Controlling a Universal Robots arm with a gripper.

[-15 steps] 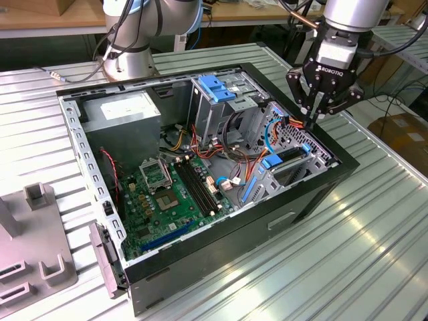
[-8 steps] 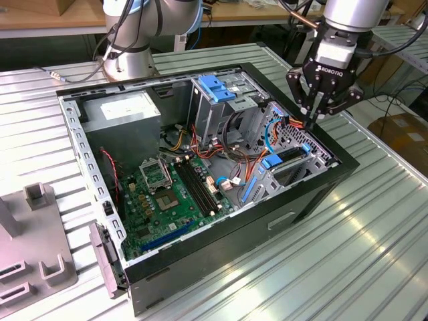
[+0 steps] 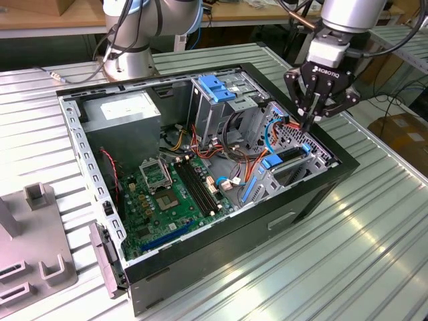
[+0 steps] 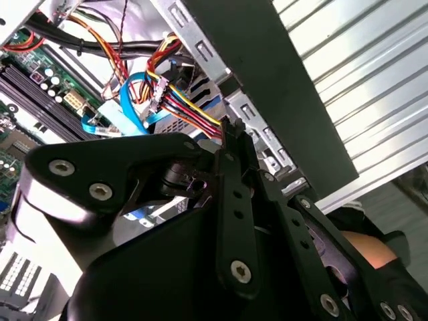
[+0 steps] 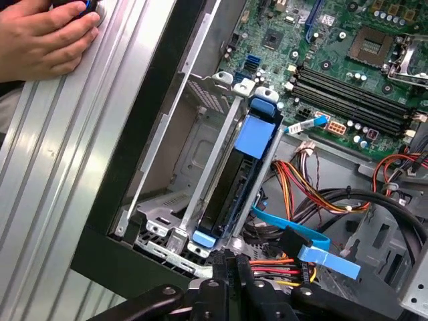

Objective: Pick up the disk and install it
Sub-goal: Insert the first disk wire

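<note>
Exterior view: high, oblique, mid-distance, whole open computer case (image 3: 200, 174) on worktop (image 3: 374, 234). Both wrist views: close, looking down past the tool (image 5: 231, 267); shared region: drive bay cables (image 4: 180, 107).

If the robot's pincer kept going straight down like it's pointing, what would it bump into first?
Probably the flat black disk in its blue plastic bracket, standing on edge in the grey metal bay of the open computer case. The pincer hangs just above that corner; red and yellow wires lie close by, so depth is uncertain.
</note>
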